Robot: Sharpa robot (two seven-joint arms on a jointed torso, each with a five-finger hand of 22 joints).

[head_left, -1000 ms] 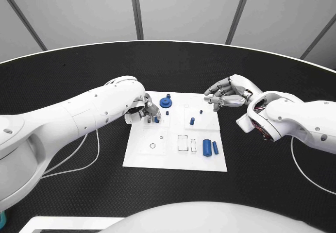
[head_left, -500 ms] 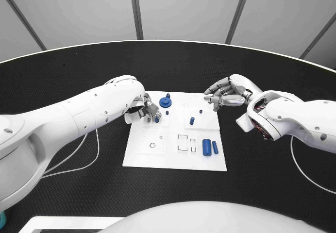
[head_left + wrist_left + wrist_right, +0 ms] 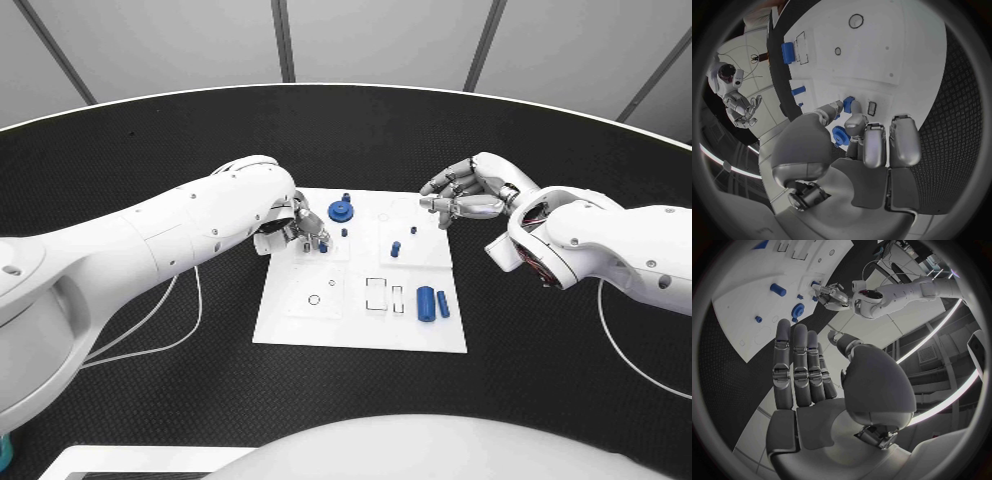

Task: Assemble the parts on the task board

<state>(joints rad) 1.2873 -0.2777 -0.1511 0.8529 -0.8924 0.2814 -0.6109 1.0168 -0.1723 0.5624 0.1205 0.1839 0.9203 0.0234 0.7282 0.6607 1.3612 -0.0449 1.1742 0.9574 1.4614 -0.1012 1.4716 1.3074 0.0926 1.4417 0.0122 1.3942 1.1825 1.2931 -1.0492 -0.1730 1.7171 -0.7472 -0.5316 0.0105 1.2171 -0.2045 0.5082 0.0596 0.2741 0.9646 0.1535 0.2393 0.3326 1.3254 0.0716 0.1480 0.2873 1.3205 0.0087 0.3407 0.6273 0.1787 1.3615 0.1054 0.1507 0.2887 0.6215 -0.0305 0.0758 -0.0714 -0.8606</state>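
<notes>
**Left hand pinching a blue peg over the task board while the right hand waits open**

The task board (image 3: 361, 300) is lying flat on the black table (image 3: 144, 150), and everything here is placed against it.

The left hand (image 3: 300, 228) is reaching over the board's far left corner. In the left wrist view its thumb and one finger (image 3: 856, 122) are closing on a small blue peg (image 3: 848, 104), holding it right at the board's surface, next to a small rectangular slot; the other fingers are lying side by side along the board's edge. Whether the peg is already seated in the board cannot be told.

The right hand (image 3: 464, 195) is hovering at the board's far right corner, off its edge. The right wrist view is showing its fingers (image 3: 795, 365) stretched out straight with the thumb apart and nothing in its grasp.

A blue gear-shaped part (image 3: 340, 210) is sitting near the board's far edge, just beside the left hand. Two short blue pins (image 3: 395, 249) are standing upright in the board's far right quarter. A large blue cylinder (image 3: 426, 304) is lying near the board's right edge toward its near side, with a thinner blue rod (image 3: 443, 305) lying right beside it, closer to that edge. Outlined rectangular recesses (image 3: 376, 295) are lying just left of the cylinder.
</notes>
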